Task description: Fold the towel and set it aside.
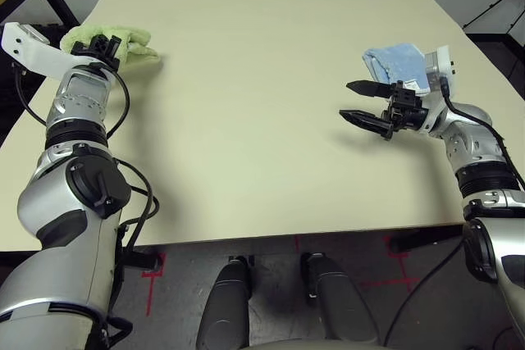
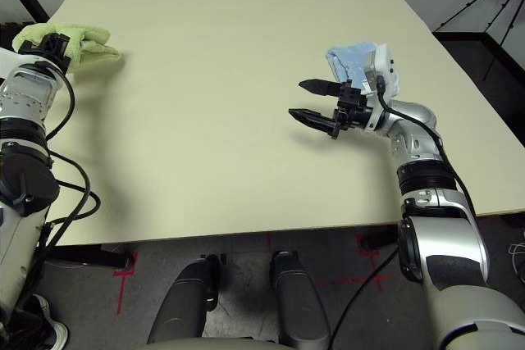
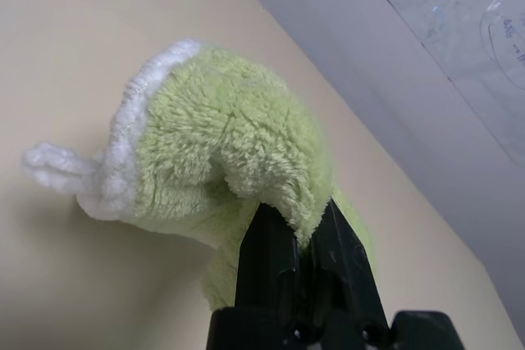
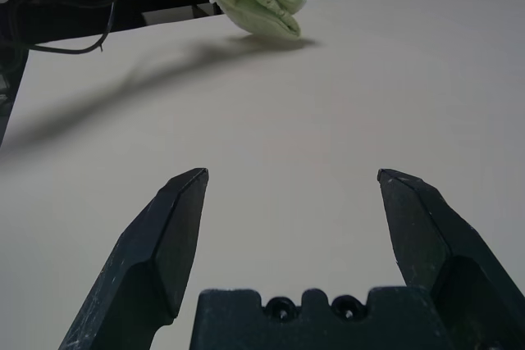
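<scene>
Table: the wide pale cream tabletop (image 1: 246, 120) carries the whole scene, with the action out at its far left side.
Towel: the light green terry cloth towel with white stitched edging (image 3: 221, 145) is bunched into a thick folded bundle near the table's far left edge, its white trim and a small loop poking out one side.
Left gripper: the left gripper (image 3: 299, 239) has its two black fingers pinched together on a fold of the towel, holding the bundle up above the table surface.
Right gripper: the right gripper (image 4: 287, 194) hangs over bare table on the right, fingers spread wide apart, holding nothing, well apart from the towel.
Blue cloth: a small folded light blue cloth (image 1: 394, 61) lies just behind the right wrist.
Step in hand: looks like setting the folded towel aside; best to lower it flat, then release, so the folds do not spring apart.
Containers: none on the table.
</scene>
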Tool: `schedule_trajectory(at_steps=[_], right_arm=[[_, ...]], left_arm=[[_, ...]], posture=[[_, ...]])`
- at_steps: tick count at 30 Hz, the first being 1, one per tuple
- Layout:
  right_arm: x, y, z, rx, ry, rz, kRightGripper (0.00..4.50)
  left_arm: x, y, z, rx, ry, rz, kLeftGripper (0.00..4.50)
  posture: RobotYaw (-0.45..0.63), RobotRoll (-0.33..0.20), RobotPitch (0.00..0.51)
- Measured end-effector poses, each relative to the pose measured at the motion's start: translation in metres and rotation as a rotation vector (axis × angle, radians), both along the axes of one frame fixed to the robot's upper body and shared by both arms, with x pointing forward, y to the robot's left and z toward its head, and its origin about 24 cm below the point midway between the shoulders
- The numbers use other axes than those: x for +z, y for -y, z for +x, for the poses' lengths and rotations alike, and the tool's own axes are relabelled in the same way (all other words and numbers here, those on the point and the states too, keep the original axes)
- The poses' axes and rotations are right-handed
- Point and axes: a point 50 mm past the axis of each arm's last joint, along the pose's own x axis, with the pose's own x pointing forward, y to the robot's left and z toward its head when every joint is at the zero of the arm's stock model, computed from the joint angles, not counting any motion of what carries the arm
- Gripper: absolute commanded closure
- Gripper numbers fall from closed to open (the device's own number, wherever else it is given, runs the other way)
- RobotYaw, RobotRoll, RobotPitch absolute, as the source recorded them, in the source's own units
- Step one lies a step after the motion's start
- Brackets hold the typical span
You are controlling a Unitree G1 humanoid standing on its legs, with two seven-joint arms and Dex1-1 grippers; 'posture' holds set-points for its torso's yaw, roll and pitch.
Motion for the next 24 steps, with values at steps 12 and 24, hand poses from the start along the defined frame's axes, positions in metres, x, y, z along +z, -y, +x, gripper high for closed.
schedule_trajectory(at_steps=[12,24], right_arm=[[0.004,-0.002,-0.001,0.009,0.011,-0.003,0.0],[0.004,-0.002,-0.001,0.021,0.012,-0.01,0.0]], left_arm=[[-0.031,-0.004,-0.006,-0.004,-0.112,-0.018,4.49],[-0.044,-0.007,-0.028,-0.045,-0.289,-0.146,4.49]], posture=[[0.02,0.0,0.159],[0.04,0.0,0.159]])
